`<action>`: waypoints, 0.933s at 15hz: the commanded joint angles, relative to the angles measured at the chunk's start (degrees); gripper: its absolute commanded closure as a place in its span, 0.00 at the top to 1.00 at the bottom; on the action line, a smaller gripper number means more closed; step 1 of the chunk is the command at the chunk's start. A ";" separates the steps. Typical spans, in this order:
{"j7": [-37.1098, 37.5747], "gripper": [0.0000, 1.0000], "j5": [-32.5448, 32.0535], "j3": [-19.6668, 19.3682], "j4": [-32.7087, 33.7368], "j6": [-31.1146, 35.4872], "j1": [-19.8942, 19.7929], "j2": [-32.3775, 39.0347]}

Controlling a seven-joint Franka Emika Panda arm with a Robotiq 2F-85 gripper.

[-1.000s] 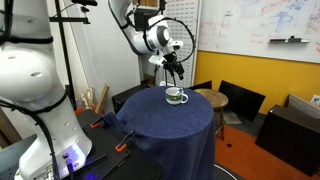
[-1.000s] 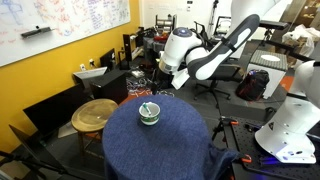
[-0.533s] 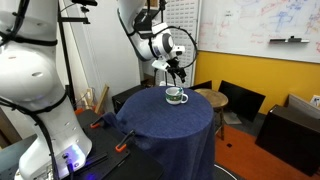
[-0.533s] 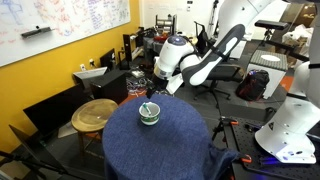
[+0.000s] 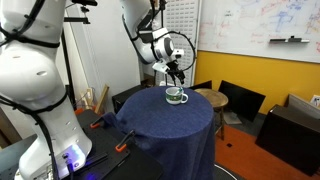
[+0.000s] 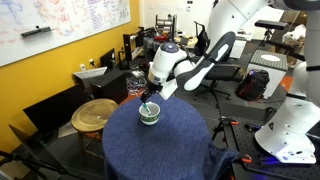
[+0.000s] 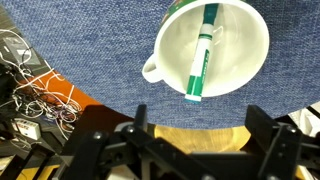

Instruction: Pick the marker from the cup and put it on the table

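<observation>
Leaning in cup (image 7: 235,50), marker (image 7: 200,52) lengthwise toward wide-open gripper (image 7: 195,118), near end over rim.

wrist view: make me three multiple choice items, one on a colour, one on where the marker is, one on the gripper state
1. What colour is the cloth on the round cloth-draped table?
A red
B dark blue
C white

2. Where is the teal-green marker?
A flat on the cloth
B inside the white mug with a green band
C on the floor

3. What state is the gripper in?
A open, holding nothing
B shut on the marker
C shut on the mug handle

Answers:
1 B, the fabric around the mug is dark blue in the wrist view.
2 B, the marker leans across the mug's white inside, with its near end over the rim.
3 A, the two fingers stand wide apart at the bottom of the wrist view with nothing between them.
</observation>
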 commanded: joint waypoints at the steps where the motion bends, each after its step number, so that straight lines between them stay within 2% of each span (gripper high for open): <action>1: 1.61 1.00 -0.53 -0.78 3.51 0.44 1.25 3.94; 4: 1.32 1.00 0.07 -0.50 4.55 0.31 1.13 6.31; 8: 1.05 0.91 0.24 -0.26 5.87 0.28 1.15 8.98; 11: 1.42 0.90 -0.05 -0.53 6.60 0.27 1.73 9.97; 12: -3.29 0.88 6.84 -5.93 6.06 1.84 7.45 9.79; 14: -5.70 0.84 11.72 -8.33 6.18 1.84 10.12 10.14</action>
